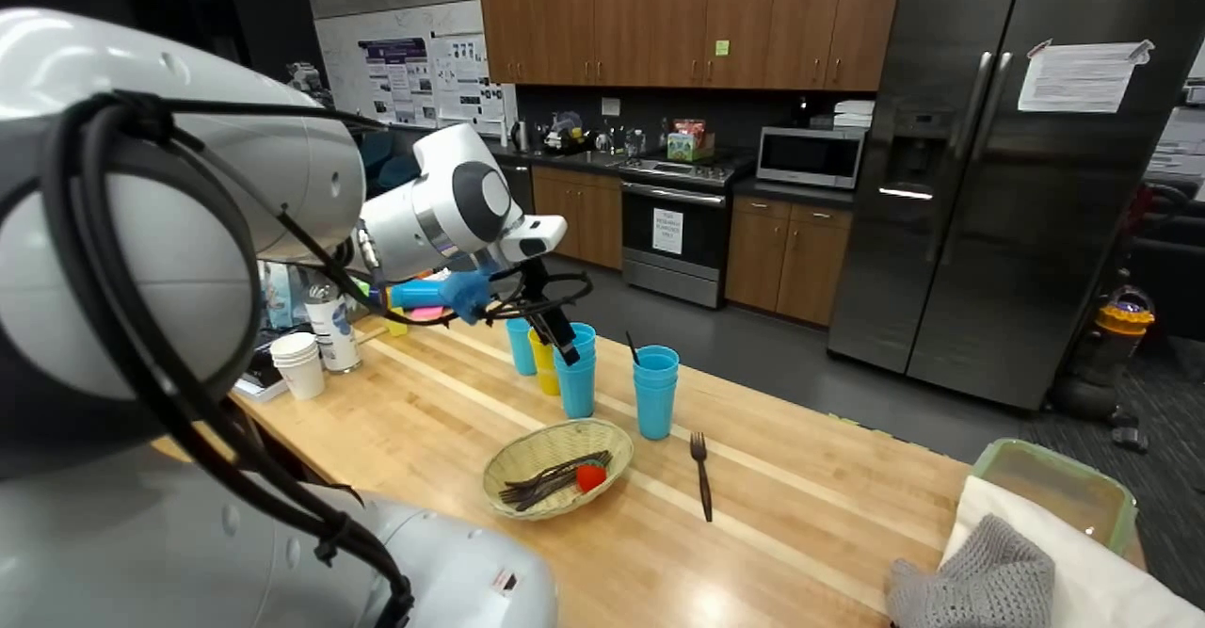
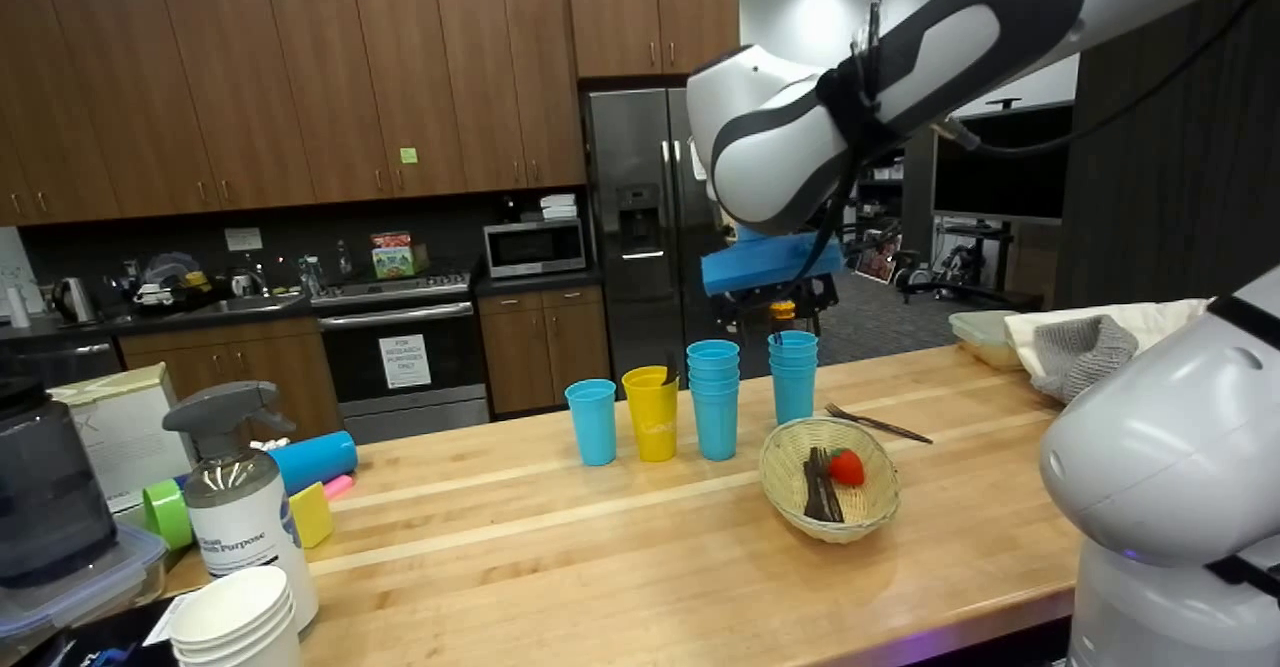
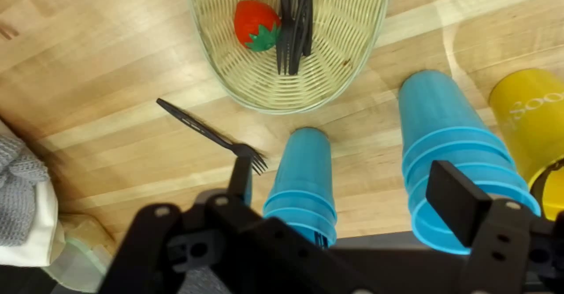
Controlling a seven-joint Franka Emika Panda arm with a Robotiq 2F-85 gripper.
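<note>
My gripper [image 3: 348, 184] is open and empty, above the cups; its dark finger also shows in an exterior view [image 1: 565, 350]. Below and between the fingers stands a blue cup stack [image 3: 308, 166] with a dark utensil inside. Near the right finger is a taller blue stack [image 3: 432, 100], with a yellow cup [image 3: 528, 117] beside it. A single blue cup [image 2: 592, 422] stands at the row's end. A dark fork [image 3: 202, 128] lies on the table by the left finger. A wicker basket [image 3: 339, 56] holds several dark utensils [image 3: 293, 34] and a red strawberry [image 3: 253, 20].
A grey knit cloth [image 1: 979, 571] and white cloth [image 1: 1092, 571] lie by a green-lidded container [image 1: 1064, 477] at one table end. At the other are a spray bottle [image 2: 245, 537], white cups [image 2: 235, 622] and a blue roll [image 2: 315, 460]. The table edge runs behind the cups.
</note>
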